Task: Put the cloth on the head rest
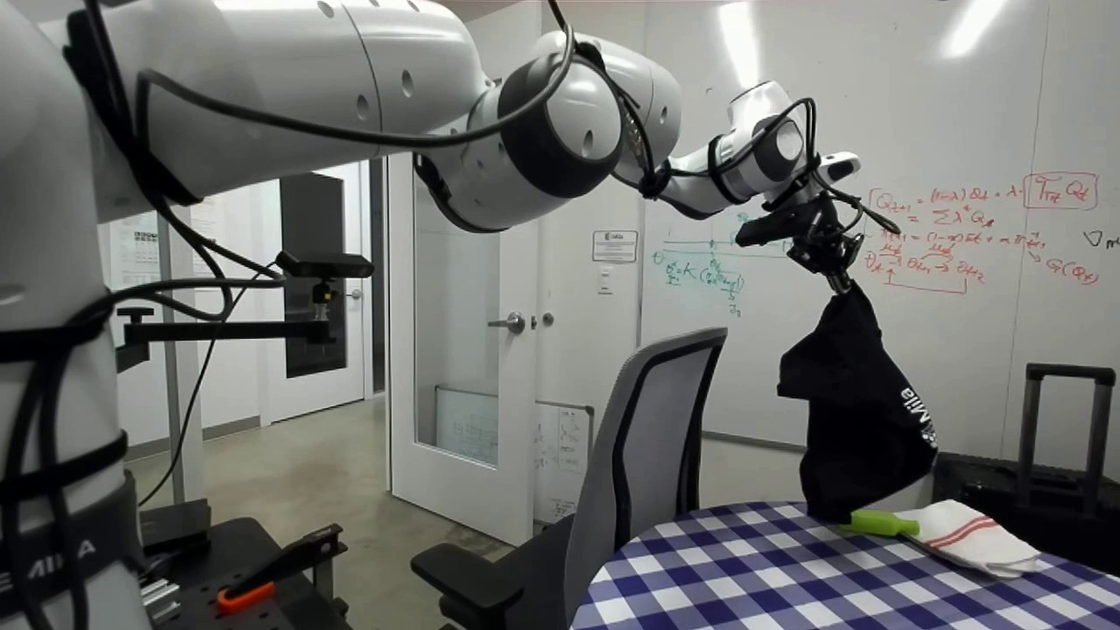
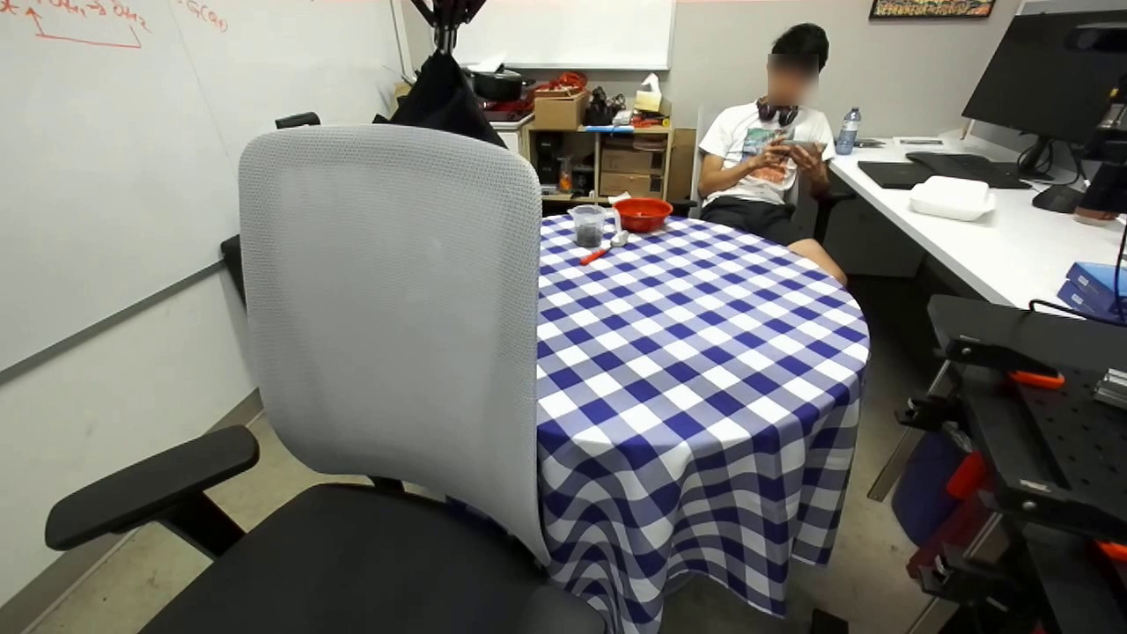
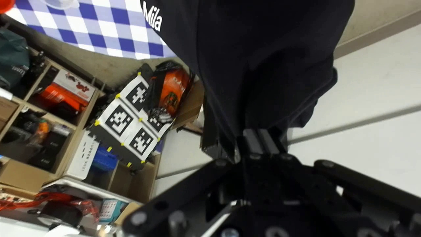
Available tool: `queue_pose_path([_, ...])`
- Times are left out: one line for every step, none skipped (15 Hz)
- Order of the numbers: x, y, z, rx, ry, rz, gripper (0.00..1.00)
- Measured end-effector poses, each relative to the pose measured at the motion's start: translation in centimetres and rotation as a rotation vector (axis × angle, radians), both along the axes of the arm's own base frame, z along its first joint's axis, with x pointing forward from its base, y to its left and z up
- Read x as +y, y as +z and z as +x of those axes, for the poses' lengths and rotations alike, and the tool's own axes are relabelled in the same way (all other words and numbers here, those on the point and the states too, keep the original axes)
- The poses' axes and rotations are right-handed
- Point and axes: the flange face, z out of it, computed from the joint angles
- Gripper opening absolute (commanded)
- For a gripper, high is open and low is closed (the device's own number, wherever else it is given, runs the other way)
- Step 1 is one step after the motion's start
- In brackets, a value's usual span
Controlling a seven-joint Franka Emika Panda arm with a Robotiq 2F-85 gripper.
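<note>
Black cloth (image 1: 856,407) hangs beneath the pincer (image 1: 840,283), which pinches a gathered end, layers hard to count; likely light and limp, so that bunched hold suits. Farther from the pincer, lower and aside, is the head rest (image 2: 387,137).

Decent open air above head rest (image 2: 379,135), visible gap between it and dangling cloth (image 1: 862,411) in exterior view, so gripper (image 1: 841,285) could pass up high. Cloth hangs well below head rest though, so chair back (image 2: 396,291) is in way sideways. Down low it's tight: table (image 1: 726,577) just beside it, cloth's bottom end at table edge (touching? can't tell), green thing (image 1: 879,523) and striped towel (image 1: 980,538) right there. Case handle (image 1: 1072,373) sticks up beyond.
</note>
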Motion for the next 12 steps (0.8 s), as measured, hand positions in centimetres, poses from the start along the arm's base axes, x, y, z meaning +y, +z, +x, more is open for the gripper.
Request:
queue_pose_path([0.3, -1.1, 0.0, 0.048, 0.026, 0.017, 0.03])
queue_pose_path([0.7, -2.5, -0.1, 0.096, 0.052, 0.033, 0.03])
queue_pose_path([1.1, -3.9, -0.1, 0.147, 0.077, 0.045, 0.03])
queue_pose_path([1.4, -5.0, -0.3, 0.200, 0.102, 0.053, 0.03])
queue_pose_path([1.5, -5.5, -0.6, 0.250, 0.120, 0.060, 0.03])
queue_pose_path([1.5, -5.4, -0.9, 0.287, 0.132, 0.063, 0.03])
queue_pose_path([1.3, -4.7, -1.1, 0.303, 0.140, 0.060, 0.03])
queue_pose_path([1.0, -3.7, -1.3, 0.304, 0.146, 0.056, 0.03])
queue_pose_path([0.7, -2.2, -1.6, 0.296, 0.149, 0.050, 0.03])
queue_pose_path([0.2, -0.4, -1.8, 0.282, 0.153, 0.045, 0.03])
queue_pose_path([-0.2, 1.6, -2.1, 0.264, 0.158, 0.039, 0.03])
queue_pose_path([-0.5, 3.6, -2.5, 0.251, 0.169, 0.031, 0.03])
